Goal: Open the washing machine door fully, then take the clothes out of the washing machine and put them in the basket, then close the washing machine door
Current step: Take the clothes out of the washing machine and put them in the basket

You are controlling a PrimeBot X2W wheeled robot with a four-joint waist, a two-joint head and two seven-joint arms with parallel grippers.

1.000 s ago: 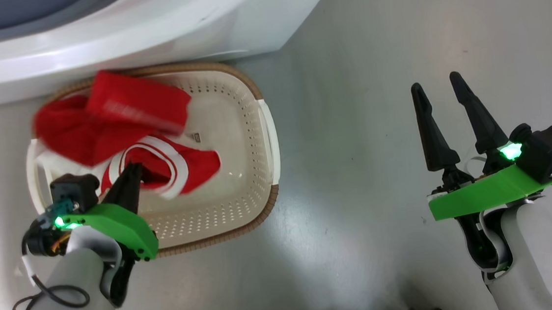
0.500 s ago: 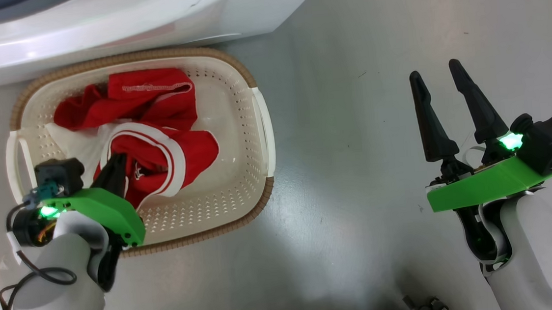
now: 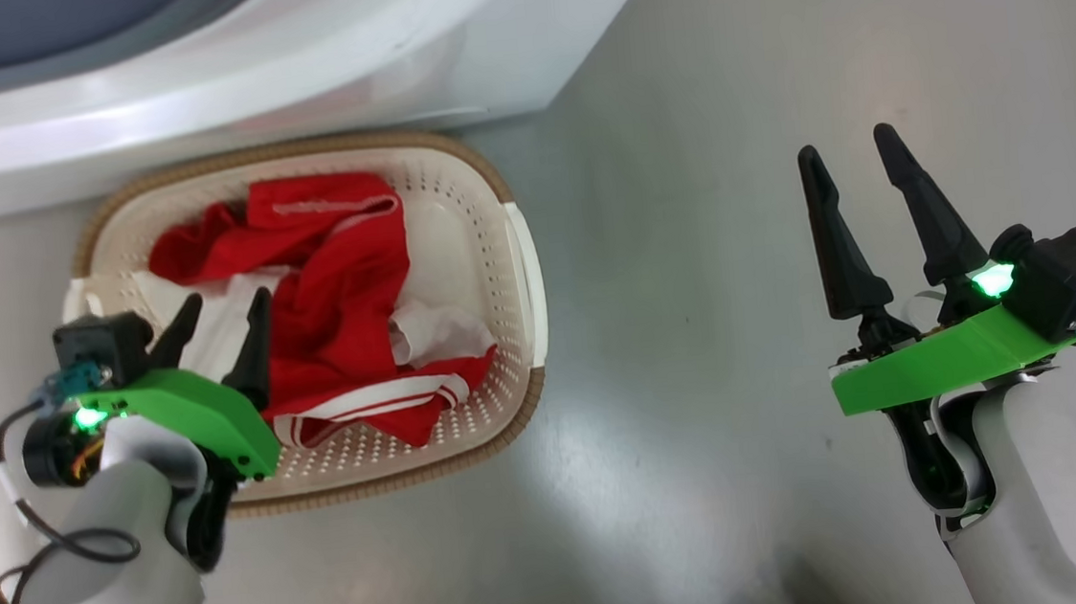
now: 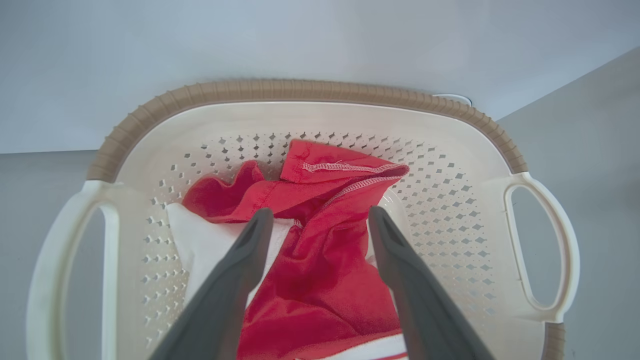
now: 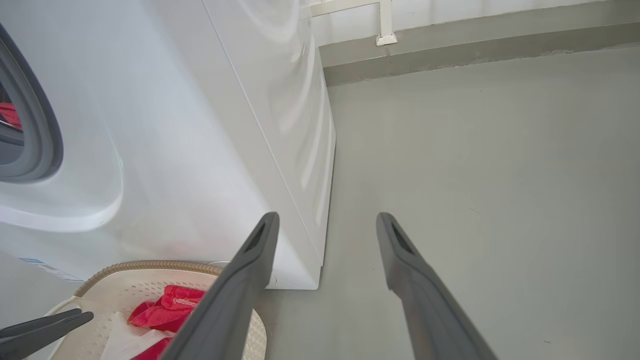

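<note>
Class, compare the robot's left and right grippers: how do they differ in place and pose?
The left gripper hangs over the basket; the right gripper hangs over bare floor. The left gripper's fingers frame the clothes; the right gripper's frame floor. Shared: both open, empty.

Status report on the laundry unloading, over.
Left tool open over basket. Right tool open, empty, above floor. Red clothes lying in basket. More red fabric showing inside washing machine.
</note>
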